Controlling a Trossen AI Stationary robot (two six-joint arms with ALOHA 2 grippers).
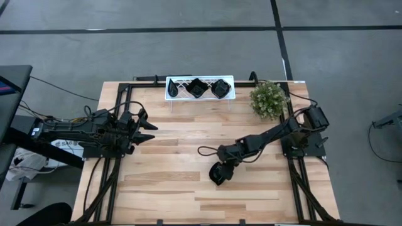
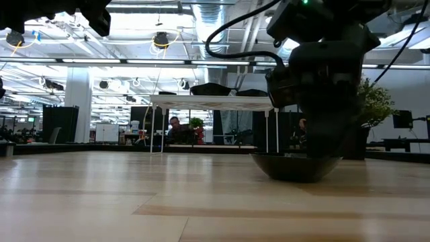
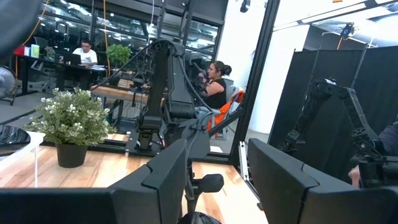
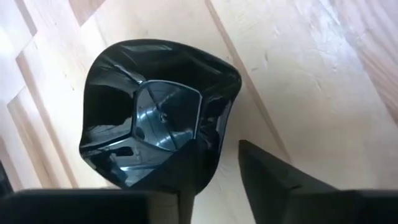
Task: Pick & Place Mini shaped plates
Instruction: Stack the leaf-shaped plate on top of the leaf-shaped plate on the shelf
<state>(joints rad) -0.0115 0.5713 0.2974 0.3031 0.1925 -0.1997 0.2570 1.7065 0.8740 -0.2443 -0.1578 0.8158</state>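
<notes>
A: Where is the plate?
B: 1 glossy black plate [image 4: 155, 115] sits on the table [image 1: 176, 163], near the middle. 3 more [image 1: 208, 88] rest on the white tray [image 1: 176, 88].
A: The tools?
B: The right gripper [image 4: 217, 163] straddles the plate's rim, fingers apart. The left gripper [image 1: 148, 127] waits spread at the left.

Glossy black plate [image 4: 155, 112] on smooth, pale wooden table [image 4: 298, 81].
</notes>
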